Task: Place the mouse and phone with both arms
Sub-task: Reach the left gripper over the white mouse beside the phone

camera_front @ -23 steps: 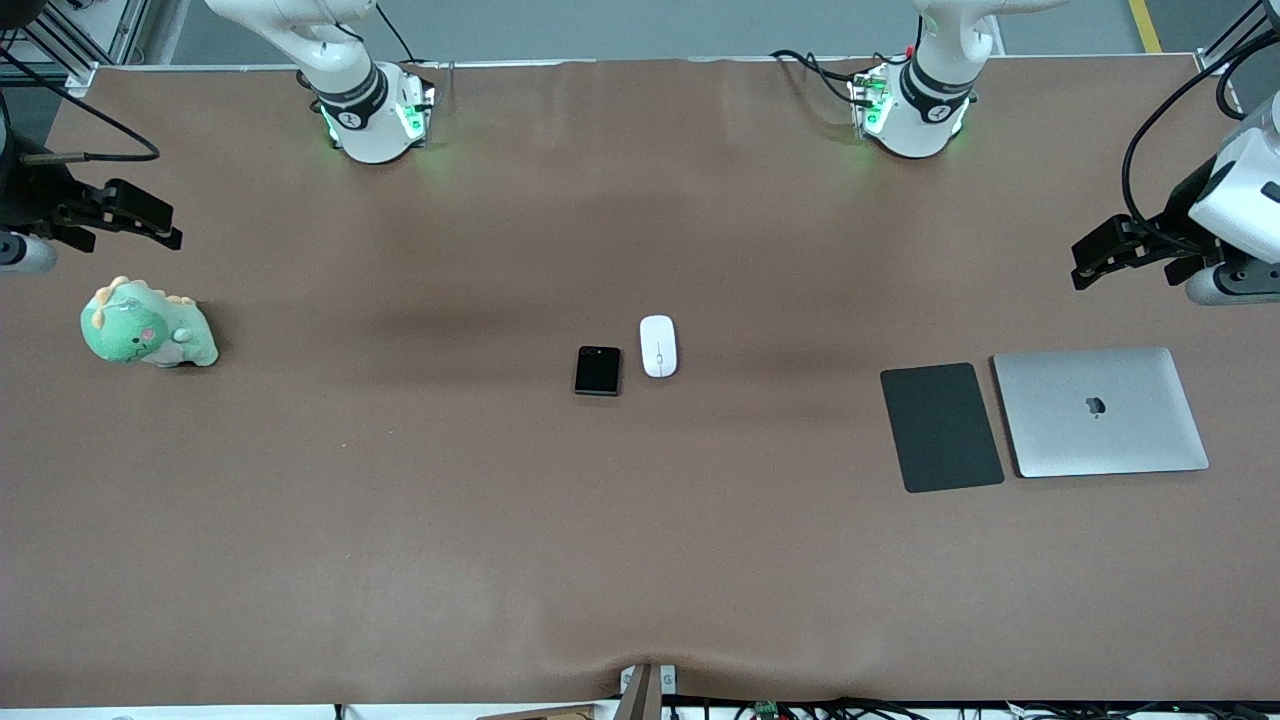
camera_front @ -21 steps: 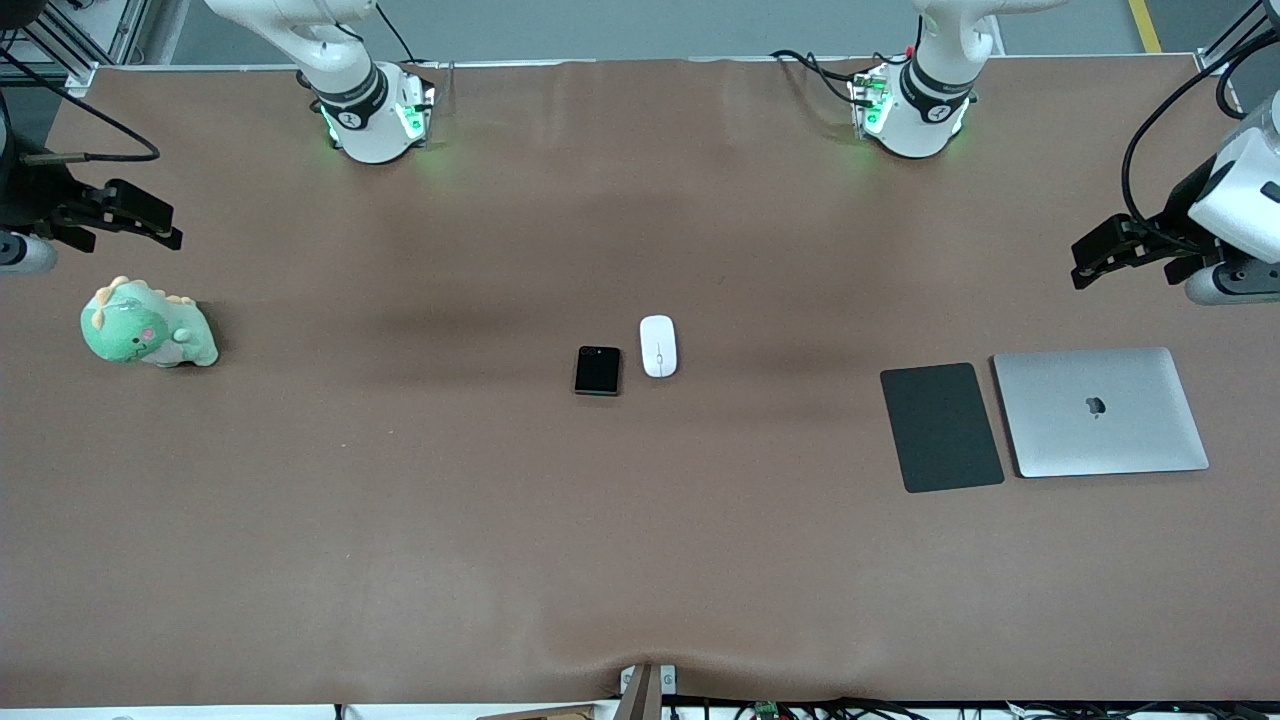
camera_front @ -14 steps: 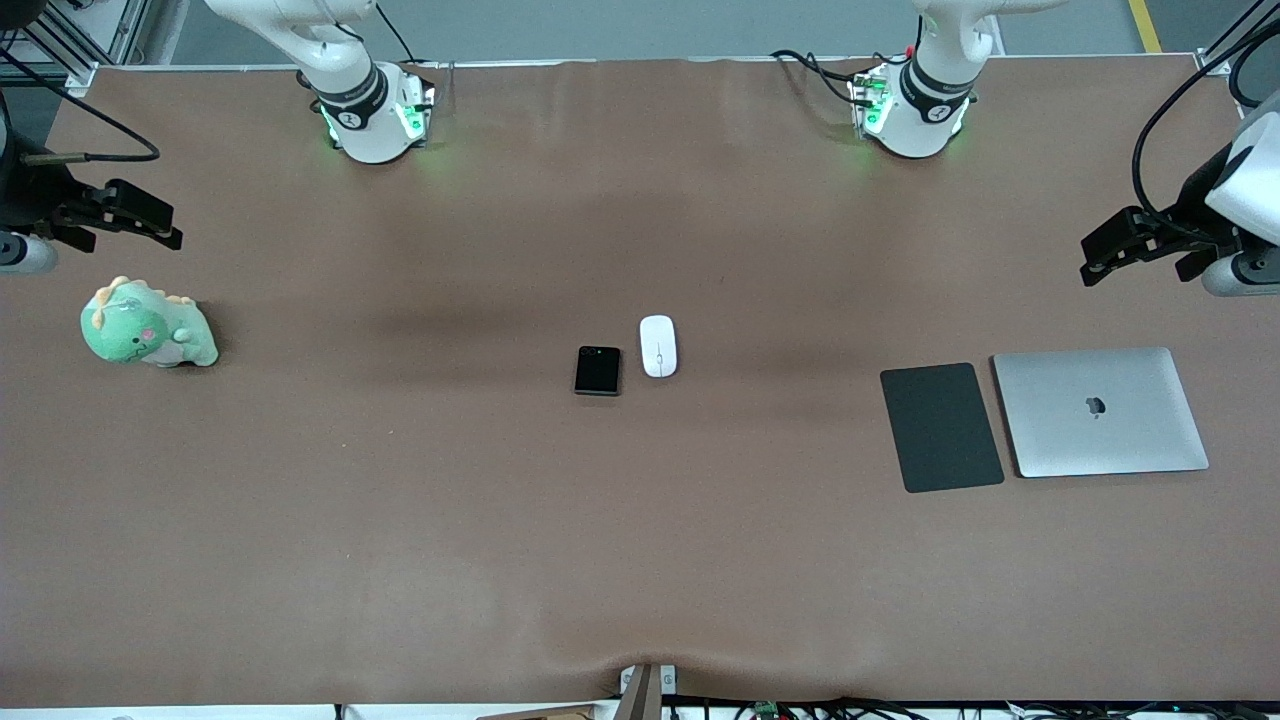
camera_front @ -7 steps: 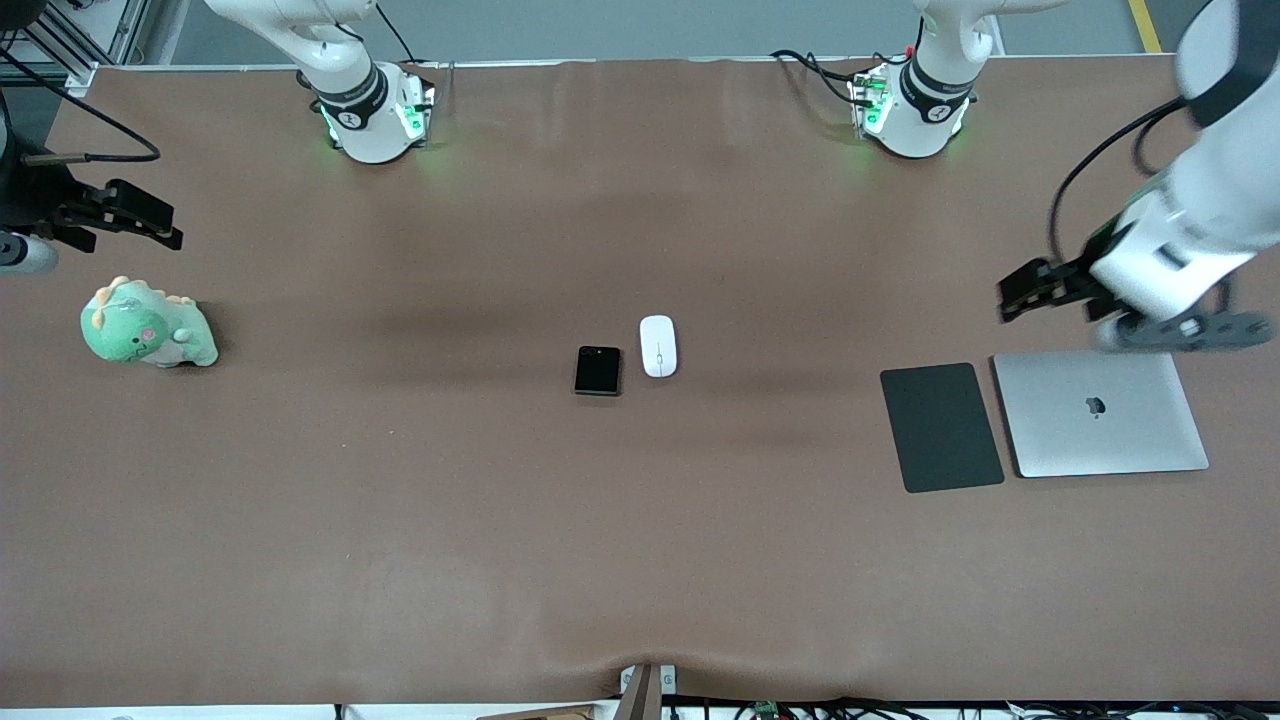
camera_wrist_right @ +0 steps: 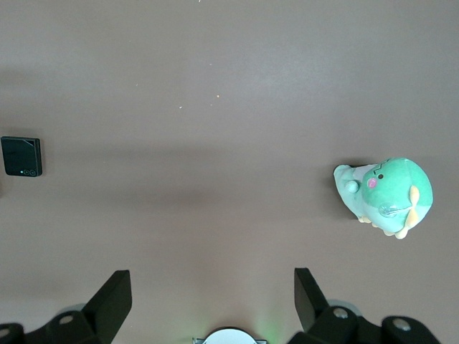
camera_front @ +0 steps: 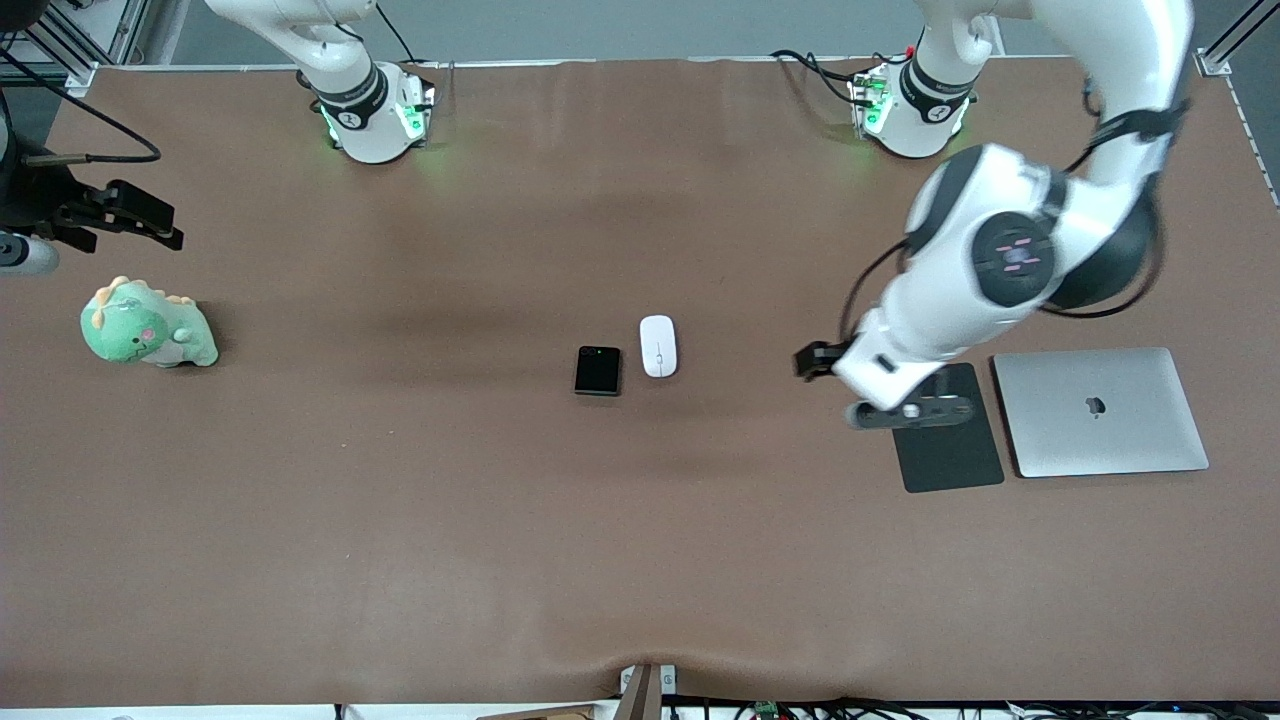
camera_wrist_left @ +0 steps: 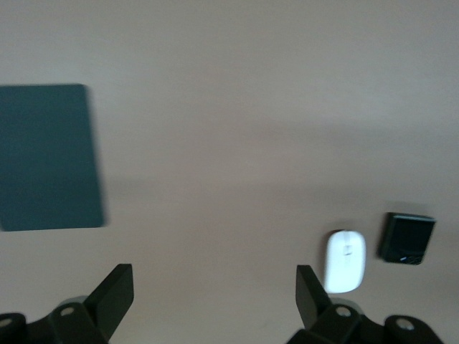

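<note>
The left gripper (camera_front: 812, 360) hangs spread wide over the table's middle, while the right gripper (camera_front: 150, 222), equally spread, waits.

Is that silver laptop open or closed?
Closed. The laptop lies flat on the table with its lid down: the logo faces up and no screen or keyboard shows.

Front camera looks down across the whole bench (camera_front: 400, 520); both wrist cameras face downward (sharing the phone (camera_front: 597, 371)).
</note>
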Tool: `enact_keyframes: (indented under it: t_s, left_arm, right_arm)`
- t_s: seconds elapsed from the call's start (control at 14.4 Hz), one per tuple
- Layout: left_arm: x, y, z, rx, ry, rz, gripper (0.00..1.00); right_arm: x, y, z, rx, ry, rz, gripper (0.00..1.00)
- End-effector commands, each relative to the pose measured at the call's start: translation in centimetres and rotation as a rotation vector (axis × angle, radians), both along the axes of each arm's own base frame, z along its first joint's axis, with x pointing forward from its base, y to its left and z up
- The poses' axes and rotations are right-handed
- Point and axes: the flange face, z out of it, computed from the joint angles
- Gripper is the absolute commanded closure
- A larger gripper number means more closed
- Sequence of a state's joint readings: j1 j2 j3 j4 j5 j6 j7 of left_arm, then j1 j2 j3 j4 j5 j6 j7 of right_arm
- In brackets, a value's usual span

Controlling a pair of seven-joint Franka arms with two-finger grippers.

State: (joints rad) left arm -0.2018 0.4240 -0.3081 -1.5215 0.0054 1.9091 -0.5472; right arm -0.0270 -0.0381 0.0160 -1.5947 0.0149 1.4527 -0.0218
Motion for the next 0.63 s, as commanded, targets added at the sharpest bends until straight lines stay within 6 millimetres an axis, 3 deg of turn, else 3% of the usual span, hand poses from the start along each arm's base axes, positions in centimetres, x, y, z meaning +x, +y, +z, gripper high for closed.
enact_keyframes:
  t_s: [0.0,0.28,0.56]
  left_arm:
    - [-1.0,-5.2,-3.4,0.017,-0.016,0.007,0.00]
    - [-5.2,-12.6,-8.4,0.069,-0.015,0.007,0.00]
    - [-7.7,-17.2,-13.1,0.082,-0.056,-0.015,0.05]
  right_arm:
    - [-0.2,-0.3,0.1,0.007,0.003,0.002,0.00]
    - [-0.1,-0.3,0.2,0.010,-0.006,0.005,0.00]
    - [0.6,0.3,-0.4,0.033,0.003,0.061,0.00]
